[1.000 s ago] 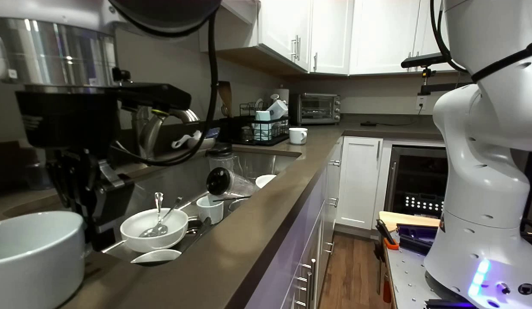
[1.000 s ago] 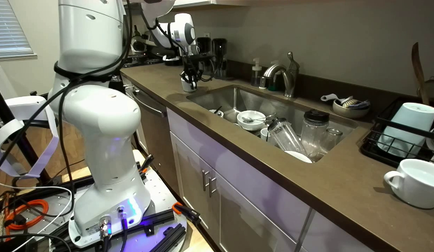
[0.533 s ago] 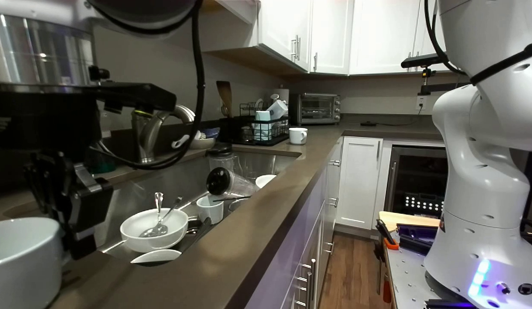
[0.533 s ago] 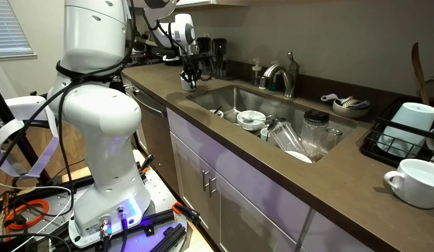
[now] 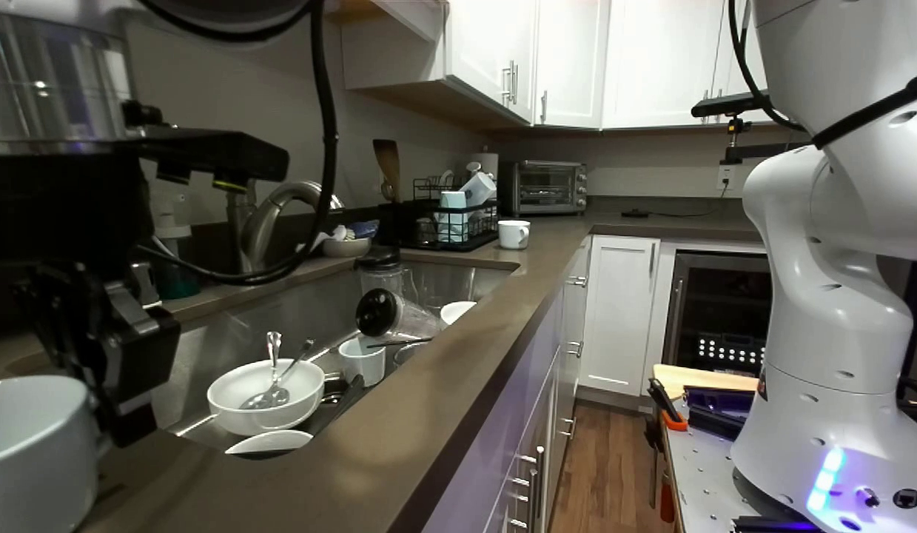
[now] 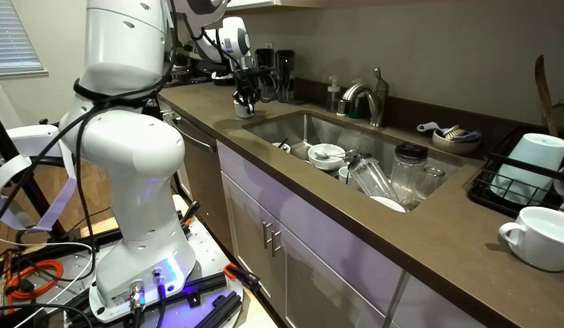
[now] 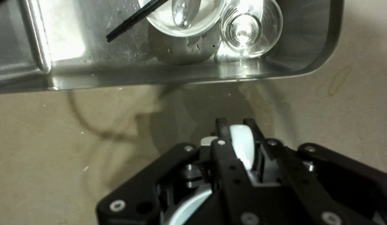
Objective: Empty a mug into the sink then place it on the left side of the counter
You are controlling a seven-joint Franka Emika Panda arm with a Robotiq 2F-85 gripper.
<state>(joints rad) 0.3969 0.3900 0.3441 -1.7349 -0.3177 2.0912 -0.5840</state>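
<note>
White glossy mug (image 5: 32,451), observed in the grasp of the claw (image 7: 236,125), which is clenched on its handle (image 7: 242,142). The mug is upright in both exterior views, over the bench (image 6: 450,241), past the end of the sink (image 6: 318,125) farther from the black dish rack (image 6: 491,202). The claw obscures most of it in the wrist view, and whether its base touches the bench cannot be determined. Sink contents include a white bowl (image 5: 240,418) holding a spoon (image 5: 266,400), and a clear jar (image 6: 372,178) with a black lid, tilted. A second white mug (image 6: 543,241) stands on the bench beside the rack, well apart from the claw.
</note>
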